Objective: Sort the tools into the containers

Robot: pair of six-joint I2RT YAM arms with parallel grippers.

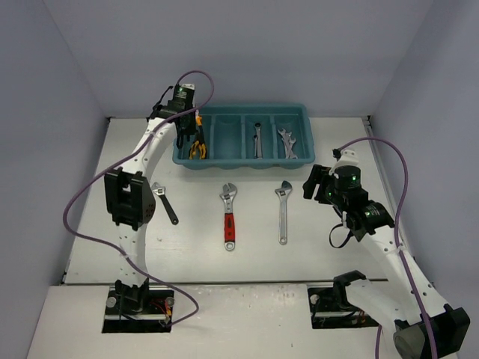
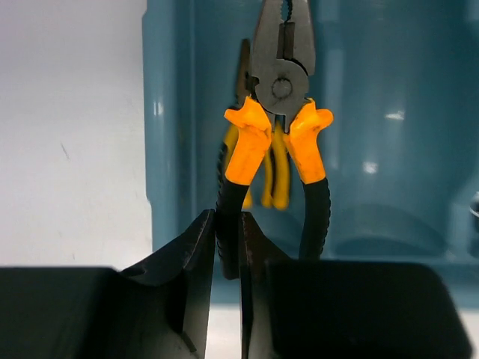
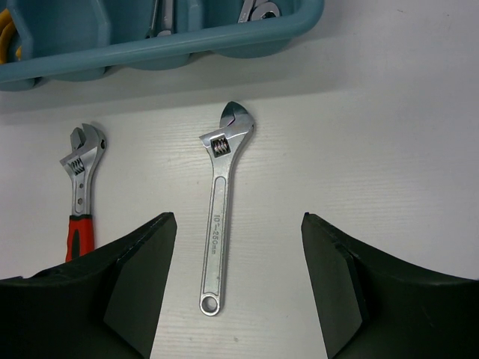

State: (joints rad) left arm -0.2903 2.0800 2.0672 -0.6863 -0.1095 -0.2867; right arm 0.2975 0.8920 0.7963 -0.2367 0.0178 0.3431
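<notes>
My left gripper [image 1: 187,126] [image 2: 227,224] is shut on one black-and-orange handle of the orange-handled pliers [image 2: 281,82] and holds them over the leftmost compartment of the teal tray [image 1: 243,161]. Yellow-handled pliers [image 2: 271,173] lie in that compartment below them. My right gripper [image 1: 317,184] [image 3: 238,224] is open and empty, above the table just right of the silver adjustable wrench [image 1: 283,212] [image 3: 218,202]. The red-handled wrench [image 1: 229,214] [image 3: 81,179] and the black wrench [image 1: 165,202] lie on the table. Silver spanners [image 1: 257,140] lie in the two right compartments.
The tray's near rim [image 3: 150,51] runs across the top of the right wrist view. The second compartment from the left [image 1: 227,138] holds nothing I can see. Grey walls close in the table at the left, back and right.
</notes>
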